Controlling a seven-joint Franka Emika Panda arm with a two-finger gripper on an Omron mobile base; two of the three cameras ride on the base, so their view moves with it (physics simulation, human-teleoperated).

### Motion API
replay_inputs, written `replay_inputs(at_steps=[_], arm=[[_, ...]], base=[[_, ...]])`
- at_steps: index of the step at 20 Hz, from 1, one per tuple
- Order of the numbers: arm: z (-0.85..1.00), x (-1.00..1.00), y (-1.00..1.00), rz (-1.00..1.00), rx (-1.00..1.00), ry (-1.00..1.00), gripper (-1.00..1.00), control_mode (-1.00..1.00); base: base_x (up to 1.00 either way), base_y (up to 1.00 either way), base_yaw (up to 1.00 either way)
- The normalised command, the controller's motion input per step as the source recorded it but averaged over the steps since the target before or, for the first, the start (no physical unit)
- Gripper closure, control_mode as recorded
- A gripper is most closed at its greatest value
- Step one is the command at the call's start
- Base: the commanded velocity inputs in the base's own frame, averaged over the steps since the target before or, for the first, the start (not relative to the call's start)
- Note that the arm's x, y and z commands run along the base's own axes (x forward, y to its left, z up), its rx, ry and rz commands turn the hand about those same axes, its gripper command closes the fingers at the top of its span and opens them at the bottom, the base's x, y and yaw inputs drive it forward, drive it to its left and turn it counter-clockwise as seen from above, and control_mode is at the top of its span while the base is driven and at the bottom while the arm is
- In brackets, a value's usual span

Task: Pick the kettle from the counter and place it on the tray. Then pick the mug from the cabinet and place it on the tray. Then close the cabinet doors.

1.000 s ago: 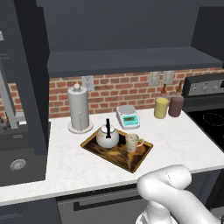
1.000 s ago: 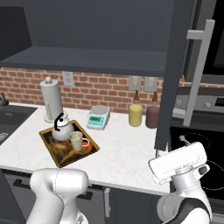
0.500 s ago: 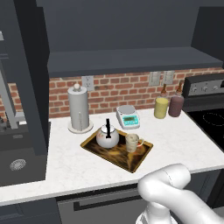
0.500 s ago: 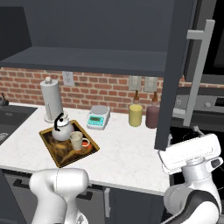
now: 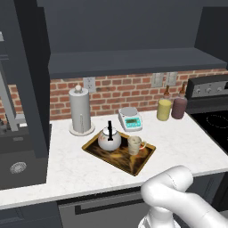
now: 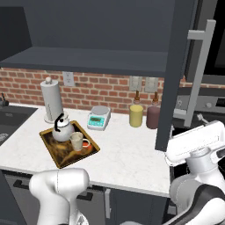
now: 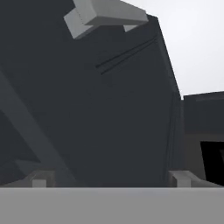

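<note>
Open dark wall cabinet (image 5: 124, 67) above, right cabinet door (image 6: 176, 74) swung out. White stone worktop (image 5: 89, 167) below, carrying patterned tray (image 5: 138, 164). On tray: silver kettle (image 5: 109, 139), cream mug (image 5: 134, 145) just beside. Yellow jar (image 5: 164, 109) and maroon jar (image 5: 179, 107) against brick wall. Hand (image 7: 111, 180) facing door panel, fingertips apart, holding nothing.

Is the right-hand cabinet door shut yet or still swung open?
Open: the cabinet door juts out edge-on over the counter, its bar handle facing sideways.
</note>
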Motion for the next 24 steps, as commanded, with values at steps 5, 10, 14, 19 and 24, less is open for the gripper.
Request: replay_inputs(at_steps=[5,10,14,19,24], arm=[[0.48,-0.23,0.19,0.00,-0.20,-0.26,-1.00,-1.00],[0.46,-0.27,0.50,-0.02,-0.26,-0.24,-1.00,-1.00],[0.41,-0.12,0.77,-0.10,-0.26,-0.15,-1.00,-1.00],[0.29,0.01,0.92,-0.23,-0.20,-0.01,-1.00,-1.00],[0.08,0.09,0.99,-0.36,-0.12,0.00,-1.00,-1.00]], base=[[0.00,0.00,0.00],[0.00,0.00,0.00],[0.00,0.00,0.00],[0.00,0.00,0.00],[0.00,0.00,0.00]])
